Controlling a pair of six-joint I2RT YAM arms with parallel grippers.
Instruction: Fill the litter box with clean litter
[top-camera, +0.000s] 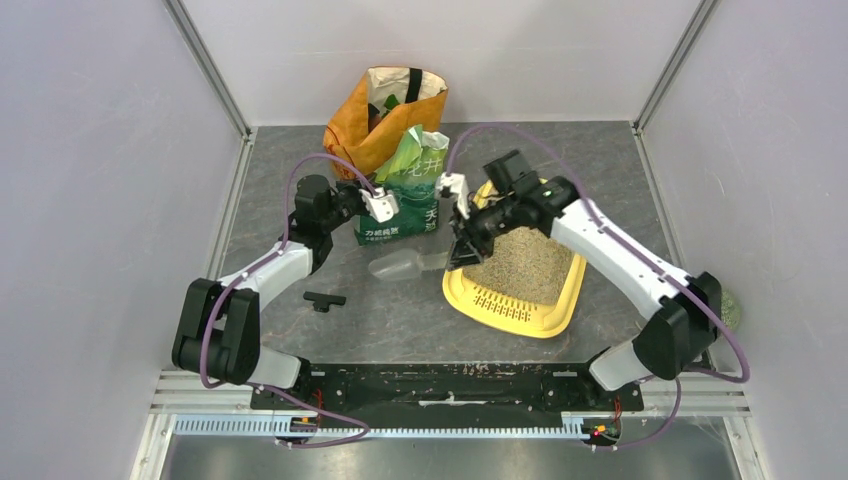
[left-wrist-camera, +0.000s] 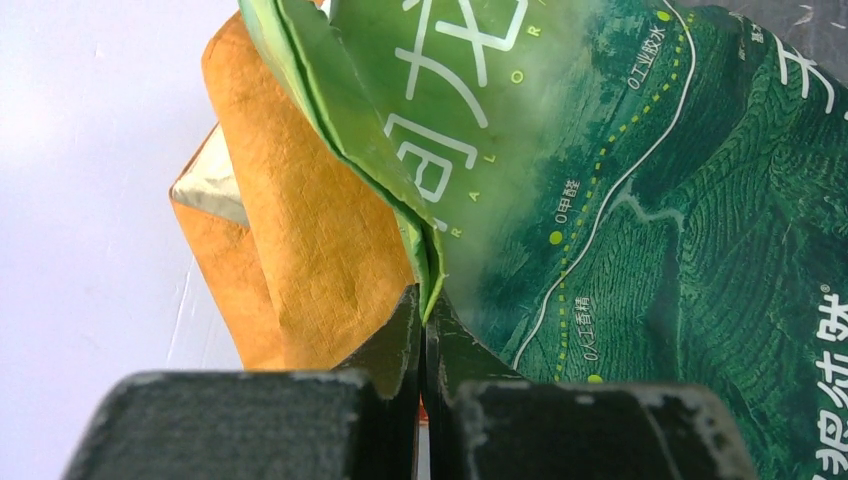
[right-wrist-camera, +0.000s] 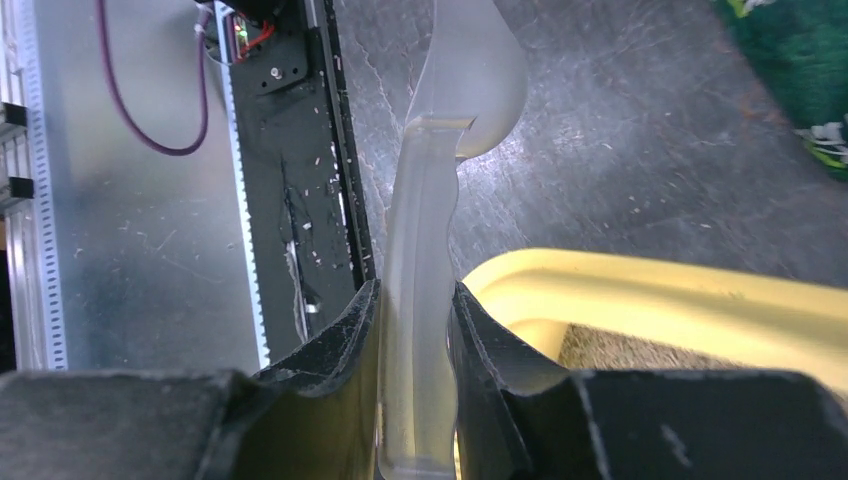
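Clenched on the handle of the clear scoop (top-camera: 400, 266), the right pincer (right-wrist-camera: 415, 295) hangs at the left rim of the yellow litter box (top-camera: 520, 318). That box sits right of centre on the bench (top-camera: 400, 325), with a bed of tan litter (top-camera: 525, 262) already inside. From the pincer the scoop's long axis runs leftward, its bowl out over the bench and seemingly empty, just below the green litter bag (top-camera: 405, 205). A refill likely means swinging up and left. At that bag the left pincer (left-wrist-camera: 425, 310) is clamped on the top edge, holding it upright before the orange bag (top-camera: 365, 125). Reaching in across the box, the right arm has its wrist tipped down.
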